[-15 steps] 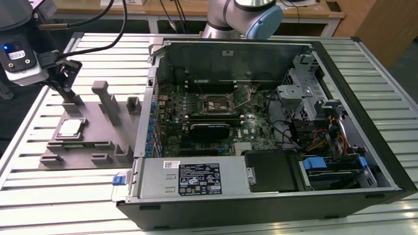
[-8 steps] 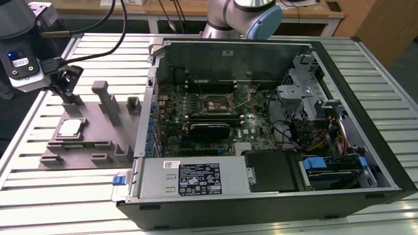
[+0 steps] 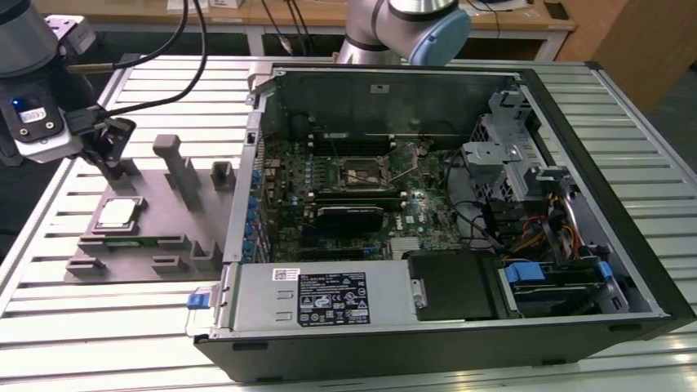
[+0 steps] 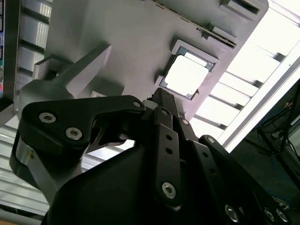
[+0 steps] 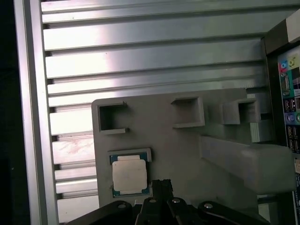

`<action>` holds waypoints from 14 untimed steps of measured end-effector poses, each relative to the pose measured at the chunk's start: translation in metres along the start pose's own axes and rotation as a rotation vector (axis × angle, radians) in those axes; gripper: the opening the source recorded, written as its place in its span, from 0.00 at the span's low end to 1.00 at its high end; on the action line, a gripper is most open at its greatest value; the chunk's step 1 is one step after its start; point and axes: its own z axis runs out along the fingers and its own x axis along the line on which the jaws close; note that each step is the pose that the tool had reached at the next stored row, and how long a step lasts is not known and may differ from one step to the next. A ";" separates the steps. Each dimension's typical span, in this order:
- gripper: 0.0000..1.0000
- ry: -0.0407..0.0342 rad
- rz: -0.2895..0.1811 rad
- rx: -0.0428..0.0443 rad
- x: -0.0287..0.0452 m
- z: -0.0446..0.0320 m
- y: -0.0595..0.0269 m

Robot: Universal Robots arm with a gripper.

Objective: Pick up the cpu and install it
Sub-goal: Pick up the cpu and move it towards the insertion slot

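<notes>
- The claw [image 3: 113,167] hangs over the far part of the grey tray [image 3: 153,204]. The tray lies on the slatted desk [image 3: 109,327], at 9 o'clock from the open computer case [image 3: 436,359] in the exterior view.
- Its two fingers look pressed together at the tips in both wrist views, so I take the claw to be closed. Nothing is held between them.
- The cpu [image 3: 117,214] lies flat in its shallow pocket on the tray, metal plate up, not yet lifted.
- On the exterior view's clock face the cpu sits at about 6 o'clock from the claw, near it but apart, with the tray's upright posts [image 3: 175,163] off at about 3 o'clock from the claw.
- In the first wrist view the cpu [image 5: 129,174] shows just beside the fingertips of the claw [image 5: 161,183]. In the second wrist view the cpu [image 4: 187,75] lies just beyond the claw [image 4: 159,96]. The claw is therefore offset to one side of the chip, not centred over it.
- The chip is square, so it has no long axis to line up with. Its edges run parallel to the pocket walls and tray edges.
- The socket [image 3: 365,173] on the board inside the case lies well apart from the chip, at roughly 3 o'clock from it in the exterior view.
</notes>
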 end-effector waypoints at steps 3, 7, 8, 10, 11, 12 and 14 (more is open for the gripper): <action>0.11 -0.0001 0.000 0.0004 0.0032 0.0041 -0.0006; 0.11 -0.0003 0.000 0.0009 0.0067 0.0089 -0.0012; 0.11 -0.0003 0.000 0.0011 0.0072 0.0101 -0.0014; 0.11 -0.0003 0.000 0.0017 0.0083 0.0127 -0.0016; 0.11 -0.0003 0.000 0.0021 0.0088 0.0140 -0.0017; 0.11 -0.0003 0.000 0.0026 0.0093 0.0152 -0.0018; 0.11 -0.0005 0.000 0.0034 0.0103 0.0180 -0.0021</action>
